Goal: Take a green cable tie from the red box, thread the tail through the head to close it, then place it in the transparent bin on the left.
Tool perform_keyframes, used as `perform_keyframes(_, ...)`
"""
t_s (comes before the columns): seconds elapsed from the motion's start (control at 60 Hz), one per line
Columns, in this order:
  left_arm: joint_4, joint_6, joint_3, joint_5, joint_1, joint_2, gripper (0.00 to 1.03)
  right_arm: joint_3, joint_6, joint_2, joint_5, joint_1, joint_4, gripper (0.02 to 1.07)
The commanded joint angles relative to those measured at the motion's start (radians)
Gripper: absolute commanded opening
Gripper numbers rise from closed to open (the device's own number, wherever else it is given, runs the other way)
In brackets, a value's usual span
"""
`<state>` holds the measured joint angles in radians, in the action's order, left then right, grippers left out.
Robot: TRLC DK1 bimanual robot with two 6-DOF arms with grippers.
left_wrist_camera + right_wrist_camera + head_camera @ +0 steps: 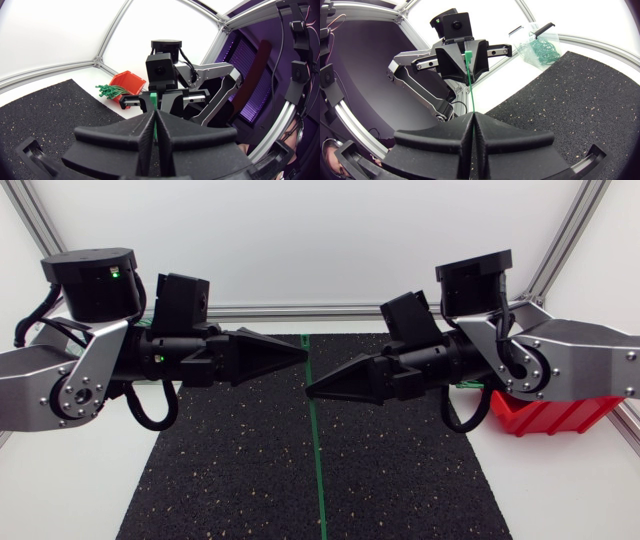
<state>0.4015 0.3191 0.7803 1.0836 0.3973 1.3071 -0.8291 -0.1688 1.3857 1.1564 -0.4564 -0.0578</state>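
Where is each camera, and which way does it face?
Head view: above the table, looking down at the black mat; both arms, left gripper facing right gripper.
Left wrist view: on the left arm, looking past its gripper to the right arm and red box.
Right wrist view: on the right arm, past its gripper to the left arm and transparent bin.
Wrist views share the green cable tie.

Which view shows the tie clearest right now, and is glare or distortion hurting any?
Right wrist view: green cable tie sharp against the dark background between left gripper and right gripper, mat edge bowed by fisheye. Left wrist view: tie mostly hidden by fingers. Head view: even, no glare.
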Motion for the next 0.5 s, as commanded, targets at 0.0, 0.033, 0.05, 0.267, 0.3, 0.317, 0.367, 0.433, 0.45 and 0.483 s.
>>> perform_keyframes(0.0, 0.016, 0.025, 0.000, -0.014, 0.012, -0.012, 0.05, 0.030, -0.023, -0.007, 0.008, -0.007, -0.016, 0.08)
perform_keyframes(0.033, 0.016, 0.026, 0.002, -0.016, 0.012, -0.009, 0.05, 0.030, -0.023, -0.005, 0.006, -0.010, -0.016, 0.08)
perform_keyframes(0.05, 0.016, 0.028, 0.004, -0.017, 0.012, -0.008, 0.05, 0.030, -0.023, -0.004, 0.005, -0.011, -0.016, 0.08)
perform_keyframes(0.267, 0.022, 0.048, 0.011, -0.022, 0.008, -0.012, 0.05, 0.030, -0.024, 0.015, 0.002, -0.027, -0.025, 0.08)
perform_keyframes(0.3, 0.022, 0.049, 0.011, -0.021, 0.008, -0.012, 0.05, 0.028, -0.024, 0.018, 0.002, -0.027, -0.025, 0.08)
perform_keyframes(0.317, 0.022, 0.049, 0.011, -0.021, 0.008, -0.014, 0.05, 0.028, -0.024, 0.019, 0.002, -0.027, -0.025, 0.08)
perform_keyframes(0.367, 0.022, 0.051, 0.010, -0.022, 0.006, -0.016, 0.05, 0.028, -0.024, 0.022, 0.002, -0.027, -0.025, 0.08)
perform_keyframes(0.433, 0.022, 0.052, 0.010, -0.022, 0.006, -0.020, 0.05, 0.028, -0.024, 0.021, 0.002, -0.027, -0.024, 0.08)
perform_keyframes(0.45, 0.022, 0.054, 0.010, -0.022, 0.005, -0.020, 0.05, 0.028, -0.024, 0.019, 0.002, -0.025, -0.024, 0.08)
perform_keyframes(0.483, 0.022, 0.058, 0.010, -0.022, 0.003, -0.022, 0.05, 0.027, -0.032, 0.018, 0.003, -0.024, -0.024, 0.08)
